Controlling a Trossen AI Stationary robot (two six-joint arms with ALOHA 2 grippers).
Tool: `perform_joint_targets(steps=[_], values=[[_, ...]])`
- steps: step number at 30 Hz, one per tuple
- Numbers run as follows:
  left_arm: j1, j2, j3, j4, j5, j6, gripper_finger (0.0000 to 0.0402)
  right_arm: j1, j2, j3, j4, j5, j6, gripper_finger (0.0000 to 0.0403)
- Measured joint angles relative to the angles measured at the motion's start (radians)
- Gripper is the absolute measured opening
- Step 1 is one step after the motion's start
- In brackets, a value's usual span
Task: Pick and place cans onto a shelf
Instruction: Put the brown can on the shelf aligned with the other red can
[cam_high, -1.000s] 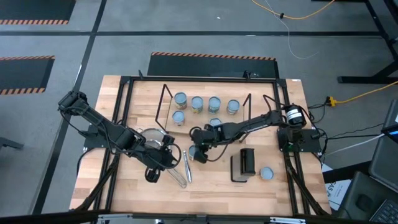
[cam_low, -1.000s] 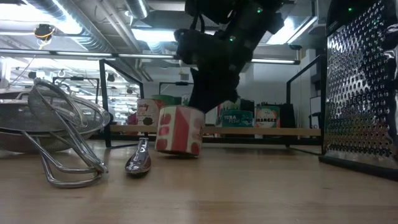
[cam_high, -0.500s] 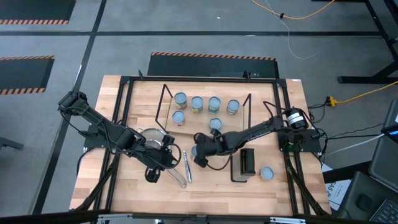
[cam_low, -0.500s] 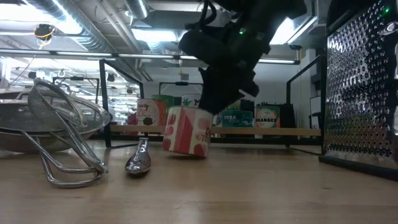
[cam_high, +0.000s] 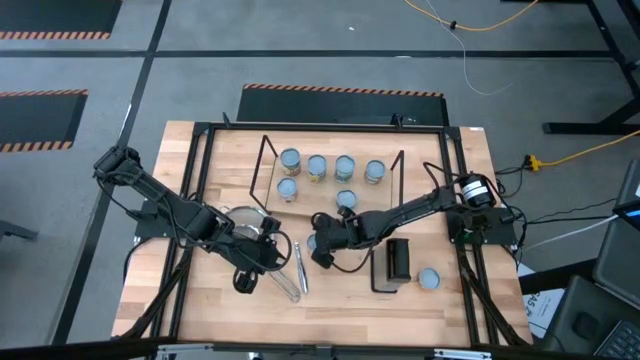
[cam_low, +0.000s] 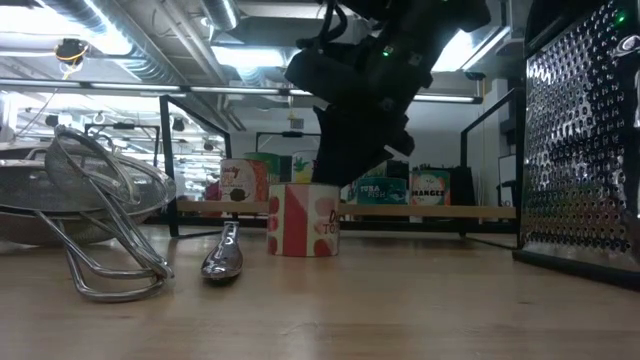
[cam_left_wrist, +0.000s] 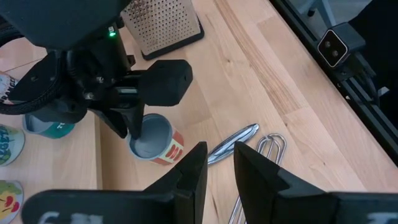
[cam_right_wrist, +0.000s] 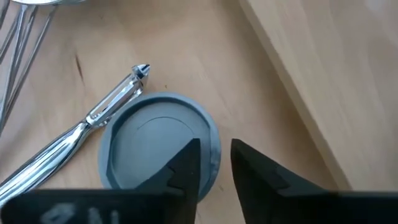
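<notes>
Right pincer (cam_low: 325, 190) above upright red can (cam_low: 303, 220).

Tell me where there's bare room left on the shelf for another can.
The shelf is bare along its front right, between the right-hand front can and the right wire frame. The back row is crowded with four cans.

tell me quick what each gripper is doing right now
Left gripper: partly open, empty.
Right gripper: opening at the rim of the small round red-labelled can, which stands on the wooden table.
</notes>
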Motion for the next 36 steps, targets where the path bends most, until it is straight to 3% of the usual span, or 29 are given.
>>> perform_joint_targets(steps=[11, 15, 22, 26, 36], values=[[0.000, 0.000, 0.000, 0.000, 0.000, 0.000, 0.0072, -0.002, -0.077, -0.001, 0.005, -0.021, -0.195, 0.0095], [0.000, 0.000, 0.000, 0.000, 0.000, 0.000, 0.0072, -0.002, -0.133, -0.001, 0.005, -0.100, -0.407, 0.0095], [0.000, 0.000, 0.000, 0.000, 0.000, 0.000, 0.0072, -0.002, -0.153, -0.001, -0.002, -0.365, -0.850, 0.0094], [0.000, 0.000, 0.000, 0.001, 0.000, 0.000, 0.0072, -0.002, -0.133, -0.001, -0.025, -0.394, -1.009, 0.0094], [0.001, 0.000, 0.000, 0.010, 0.000, 0.000, 0.0072, -0.038, -0.097, -0.001, -0.034, -0.393, -1.113, 0.0094]])
